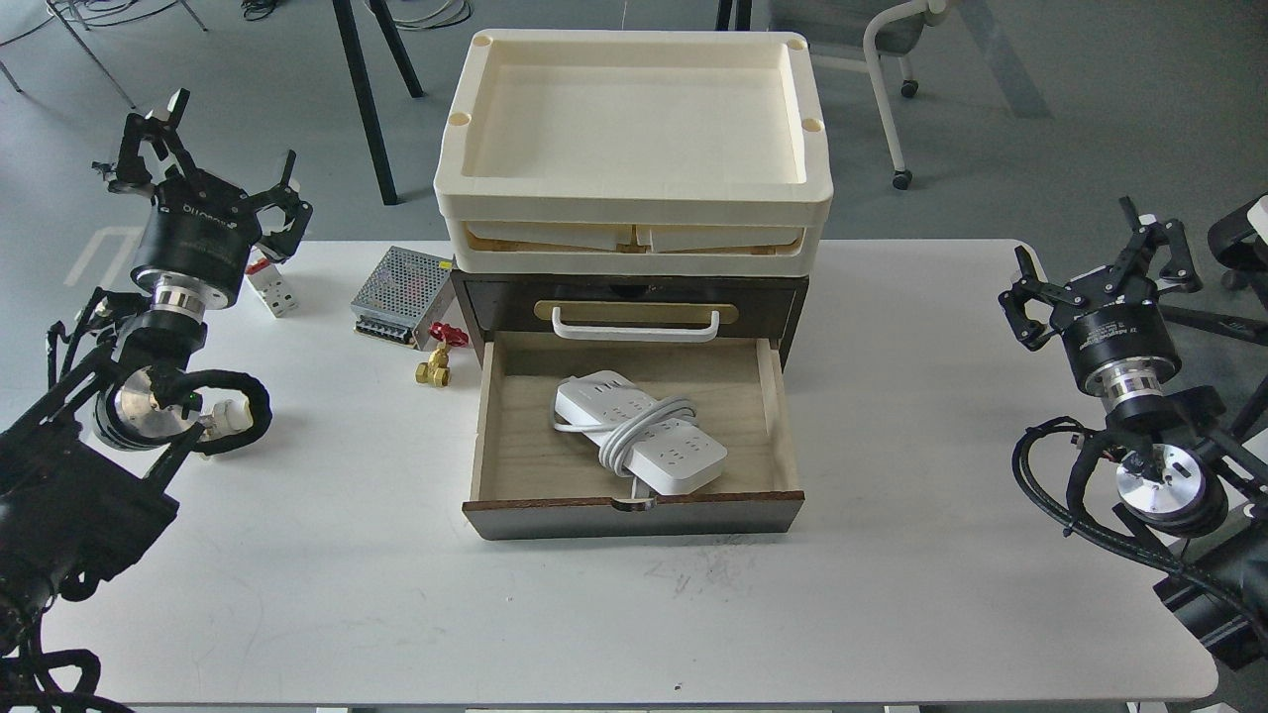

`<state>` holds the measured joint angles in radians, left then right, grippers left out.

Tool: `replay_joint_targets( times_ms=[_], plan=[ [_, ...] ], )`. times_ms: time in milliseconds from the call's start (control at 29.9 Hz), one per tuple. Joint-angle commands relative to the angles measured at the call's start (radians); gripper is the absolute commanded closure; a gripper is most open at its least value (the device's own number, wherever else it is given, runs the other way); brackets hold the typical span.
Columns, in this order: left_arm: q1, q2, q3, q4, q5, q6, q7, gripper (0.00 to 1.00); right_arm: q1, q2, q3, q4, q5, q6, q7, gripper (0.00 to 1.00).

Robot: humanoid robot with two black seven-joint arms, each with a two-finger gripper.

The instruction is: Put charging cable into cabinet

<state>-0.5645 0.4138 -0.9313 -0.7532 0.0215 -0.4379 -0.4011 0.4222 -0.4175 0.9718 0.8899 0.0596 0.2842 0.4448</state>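
The charging cable (639, 433), a white power strip with its cord looped around the middle, lies inside the pulled-out lower drawer of the dark brown cabinet (634, 517). The upper drawer with the white bar handle (634, 325) is closed. My left gripper (203, 158) is open and empty, raised over the table's far left edge. My right gripper (1100, 265) is open and empty at the table's far right edge. Both are far from the drawer.
Two stacked cream trays (632, 208) sit on the cabinet. Left of it lie a perforated metal box (401, 295), a brass valve with a red handle (439, 355), and a white breaker (269, 285). A small white fitting (226, 414) is partly hidden behind my left arm.
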Motion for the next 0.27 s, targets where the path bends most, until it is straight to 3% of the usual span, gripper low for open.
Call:
replay_joint_targets(
  times_ms=[0, 234],
  plan=[
    [0.017, -0.004, 0.002, 0.000, 0.001, -0.015, 0.001, 0.01, 0.007, -0.001, 0.002, -0.002, -0.001, -0.003, 0.002, 0.00],
    [0.054, -0.050, 0.000, 0.006, 0.001, -0.038, -0.001, 0.01, 0.009, -0.006, 0.015, 0.001, 0.000, -0.010, 0.002, 0.00]
  ],
)
